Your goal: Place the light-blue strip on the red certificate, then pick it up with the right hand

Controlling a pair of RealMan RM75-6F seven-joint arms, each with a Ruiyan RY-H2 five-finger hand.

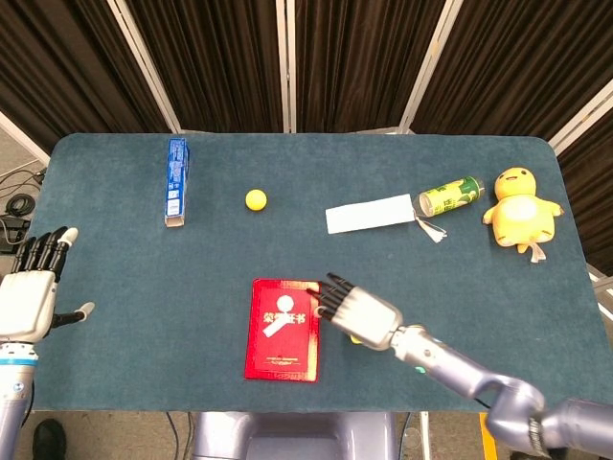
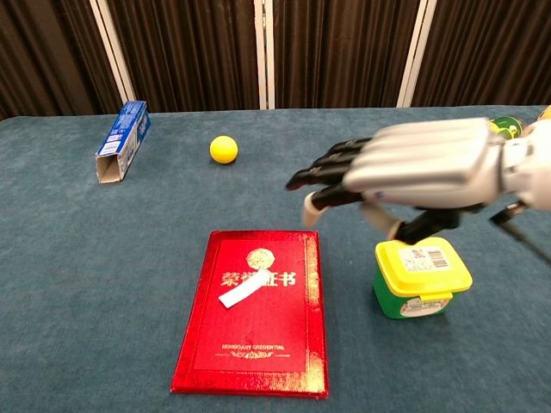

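1. Now my right hand hangs in the air above the table, palm down, fingers close together and stretched toward the red certificate, with nothing in them.
2. From the head view, my right fingertips reach over the certificate's right edge, while the back of the hand covers most of the yellow-lidded green tub just beside the booklet.
3. Whether the fingertips touch the cover I cannot tell; the chest view shows them raised clear of it.
4. On the certificate, the light-blue strip lies flat and slantwise across the middle of the cover, partly over the gold lettering, apart from my fingers.
5. My left hand is out at the table's left edge, level, fingers apart, thumb out to the side, holding nothing.
6. Farther back, a yellow ball sits near the middle, and a blue carton lies lengthwise to its left.
7. A white paper sheet lies beside a green can tipped on its side, a small tassel trailing from the sheet's end.
8. A yellow plush chick sits at the far right, just beyond the can.
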